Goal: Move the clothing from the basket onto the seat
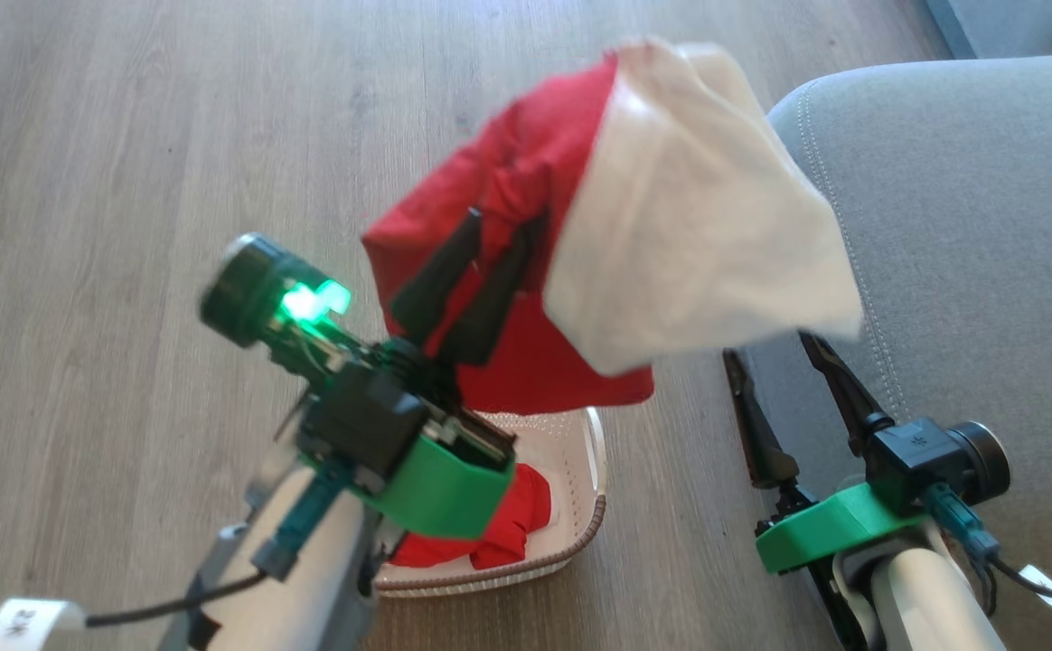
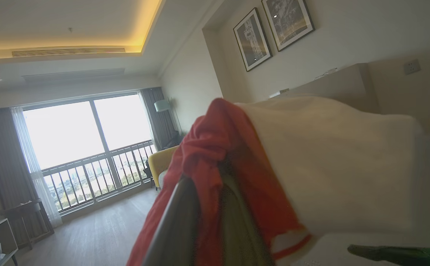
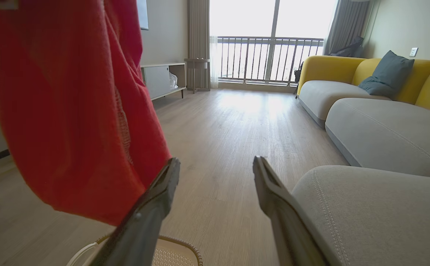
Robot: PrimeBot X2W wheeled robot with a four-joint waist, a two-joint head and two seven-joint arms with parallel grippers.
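My left gripper (image 1: pixel 506 220) is shut on a bunch of clothing, a red garment (image 1: pixel 490 172) with a white one (image 1: pixel 698 244) draped to its right, held in the air above the basket (image 1: pixel 591 452). The white cloth hangs over the near edge of the grey seat (image 1: pixel 969 226). More red clothing (image 1: pixel 512 524) lies in the cream basket on the floor. In the left wrist view the left gripper (image 2: pixel 207 177) pinches the red fabric (image 2: pixel 215 140). My right gripper (image 1: pixel 768 345) stands open and empty beside the seat's edge, below the white cloth. The right wrist view shows the right gripper (image 3: pixel 217 161) between the hanging red cloth (image 3: pixel 63 111) and the seat (image 3: pixel 377 207).
Wooden floor (image 1: pixel 128 181) spreads to the left and ahead. The sofa runs on with further grey cushions (image 3: pixel 385 133), yellow backs and a dark pillow (image 3: pixel 386 74). A low cabinet (image 3: pixel 161 79) stands by the far wall, near the balcony window.
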